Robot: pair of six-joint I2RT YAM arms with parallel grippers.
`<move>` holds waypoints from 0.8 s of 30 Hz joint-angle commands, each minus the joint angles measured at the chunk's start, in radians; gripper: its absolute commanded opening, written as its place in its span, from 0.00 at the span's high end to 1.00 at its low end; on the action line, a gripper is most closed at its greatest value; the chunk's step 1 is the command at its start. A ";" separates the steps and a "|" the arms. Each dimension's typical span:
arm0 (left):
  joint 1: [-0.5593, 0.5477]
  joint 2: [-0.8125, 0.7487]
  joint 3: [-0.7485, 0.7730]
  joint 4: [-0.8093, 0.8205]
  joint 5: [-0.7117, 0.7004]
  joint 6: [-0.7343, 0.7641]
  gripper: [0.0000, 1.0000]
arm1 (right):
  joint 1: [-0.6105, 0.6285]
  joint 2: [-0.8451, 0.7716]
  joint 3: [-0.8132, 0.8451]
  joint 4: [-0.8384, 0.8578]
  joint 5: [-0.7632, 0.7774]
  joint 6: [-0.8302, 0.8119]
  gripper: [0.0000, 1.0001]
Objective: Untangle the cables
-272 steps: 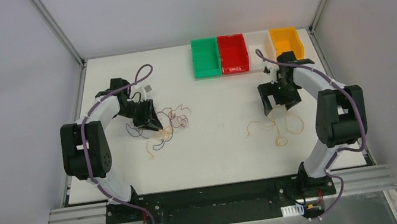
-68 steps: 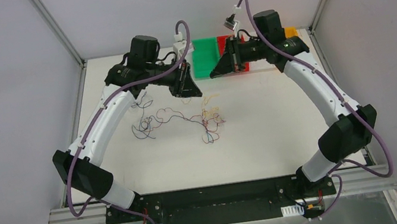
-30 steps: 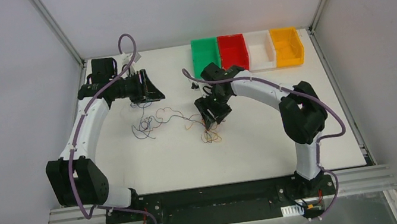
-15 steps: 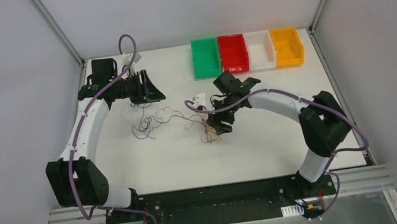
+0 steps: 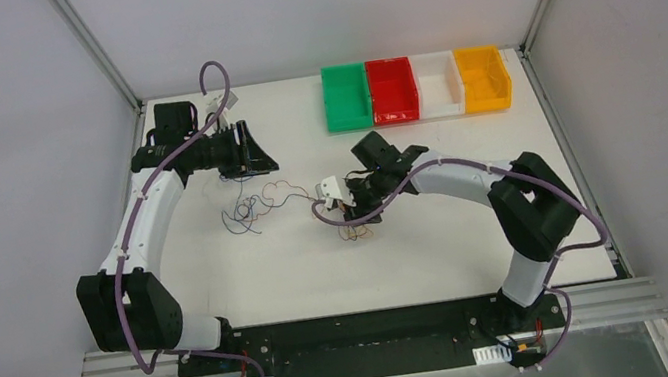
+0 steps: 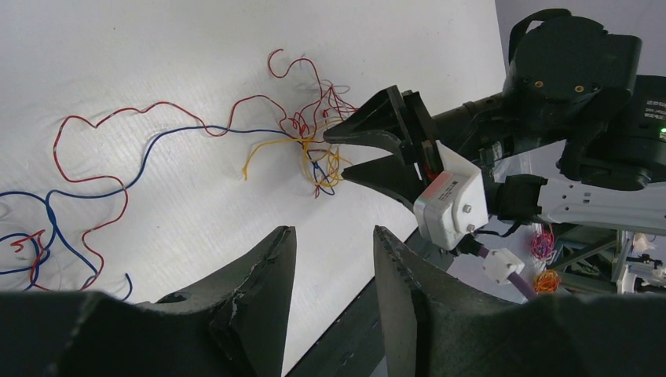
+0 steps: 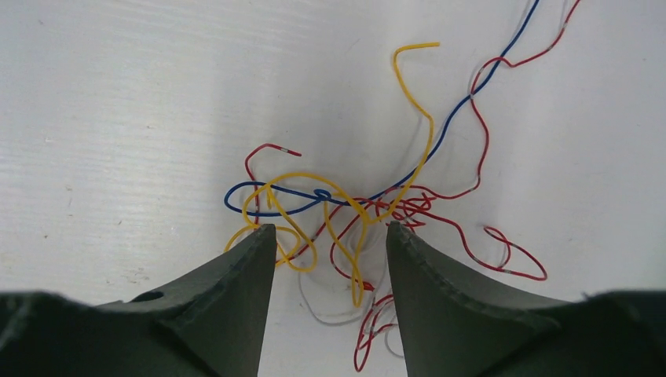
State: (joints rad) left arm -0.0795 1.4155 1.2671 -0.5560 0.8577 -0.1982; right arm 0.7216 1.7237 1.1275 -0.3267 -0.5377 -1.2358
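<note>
The cables lie as one tangle of yellow, red, dark blue and whitish-grey wires (image 5: 354, 229) at mid-table, with red and blue strands trailing left (image 5: 248, 212). My right gripper (image 5: 358, 207) is open and low over the knot. In the right wrist view its jaws (image 7: 330, 228) straddle the knot (image 7: 345, 206); yellow loops (image 7: 428, 126) and a blue wire (image 7: 471, 94) run out beyond them. My left gripper (image 5: 260, 160) is open and empty, raised at the far left. The left wrist view (image 6: 331, 236) shows the tangle (image 6: 314, 153) and the right gripper (image 6: 338, 155) at it.
Four bins stand in a row at the back: green (image 5: 346, 97), red (image 5: 392, 90), white (image 5: 436, 83), orange (image 5: 481, 76). The enclosure's walls close in left and right. The table's front edge meets a black base rail (image 5: 373, 329).
The right arm has swung from near the bins down and left, lowering its open gripper onto the knot. The left arm has stayed still over the last second.
</note>
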 commanded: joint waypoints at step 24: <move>0.004 0.017 0.038 0.018 -0.007 0.005 0.58 | -0.022 -0.141 0.149 -0.118 -0.110 0.015 1.00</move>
State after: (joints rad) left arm -0.0788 1.4269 1.2675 -0.5560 0.8543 -0.1978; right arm 0.7238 1.7420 1.1385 -0.3672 -0.5354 -1.3453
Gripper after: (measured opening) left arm 0.418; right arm 0.016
